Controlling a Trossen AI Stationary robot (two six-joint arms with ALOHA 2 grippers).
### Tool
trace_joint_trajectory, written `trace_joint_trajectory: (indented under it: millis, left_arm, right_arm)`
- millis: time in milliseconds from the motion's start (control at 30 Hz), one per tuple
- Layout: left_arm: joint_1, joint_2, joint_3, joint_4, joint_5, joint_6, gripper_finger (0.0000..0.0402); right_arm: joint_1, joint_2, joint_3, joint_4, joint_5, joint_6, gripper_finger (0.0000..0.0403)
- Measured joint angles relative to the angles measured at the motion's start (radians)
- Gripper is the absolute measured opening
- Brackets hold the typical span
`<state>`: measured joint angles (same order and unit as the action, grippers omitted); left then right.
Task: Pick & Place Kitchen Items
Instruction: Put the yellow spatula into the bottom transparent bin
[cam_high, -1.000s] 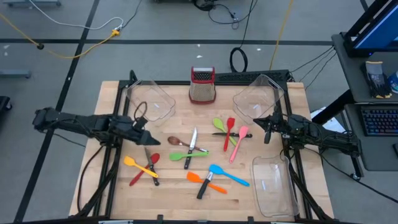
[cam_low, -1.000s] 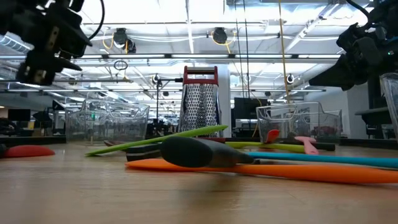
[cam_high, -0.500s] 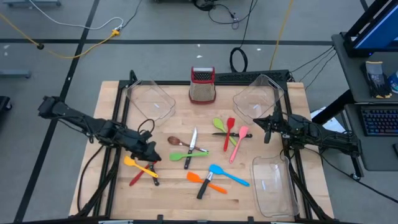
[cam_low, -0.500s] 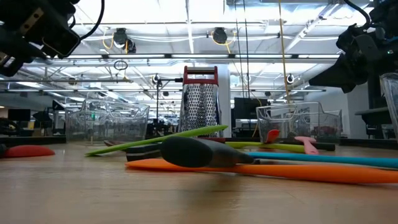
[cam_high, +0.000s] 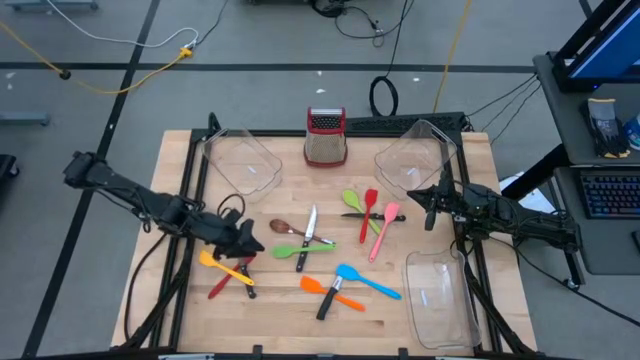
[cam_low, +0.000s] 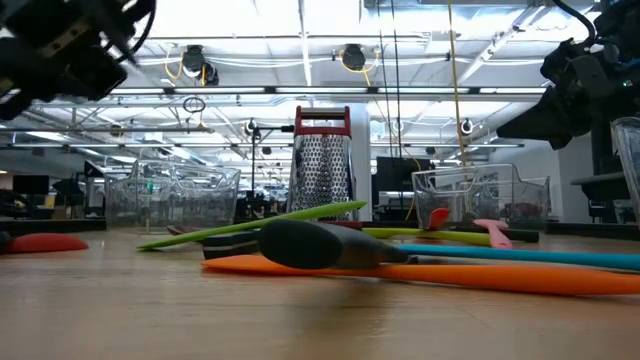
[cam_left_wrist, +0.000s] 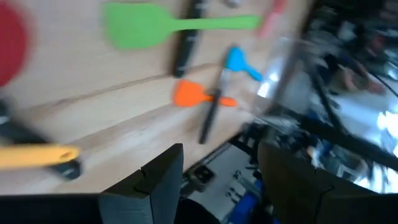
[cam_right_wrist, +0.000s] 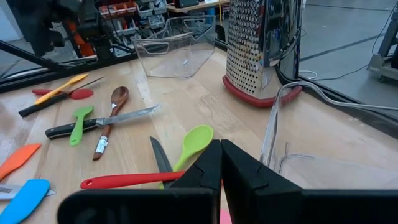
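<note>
Your left gripper (cam_high: 248, 243) hovers jaws parted, holding nothing, over the tabletop (cam_high: 280, 315) above the yellow spatula (cam_high: 222, 265), red spoon (cam_high: 232, 271) and a black-handled knife (cam_high: 241, 268) crossed in a pile; step looks like approach, so next lower and clamp one handle cleanly. Right gripper (cam_high: 432, 207) waits, jaws clenched empty, between two clear bins (cam_high: 415, 160); the other utensils (cam_high: 335, 285) lie mid-table, the grater (cam_high: 325, 135) well apart.

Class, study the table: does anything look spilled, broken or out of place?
Nothing looks spilled or broken. The utensils lie scattered and crossed on the table, a green spatula over a knife, while all three bins look empty.
</note>
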<state>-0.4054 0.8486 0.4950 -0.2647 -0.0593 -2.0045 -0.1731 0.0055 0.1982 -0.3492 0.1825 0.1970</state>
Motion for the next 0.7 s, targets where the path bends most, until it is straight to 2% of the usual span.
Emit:
trace_joint_trajectory:
  millis: [433,700]
  left_arm:
    - [-0.237,0.095,0.035,-0.247,0.069,-0.439,0.0212]
    - [-0.330,0.101,0.090,-0.447,0.059,-0.541,0.0212]
  right_arm:
    - [0.000,0.000,0.000,0.000,0.000,0.000,0.0000]
    - [0.000,0.000,0.000,0.000,0.000,0.000,0.0000]
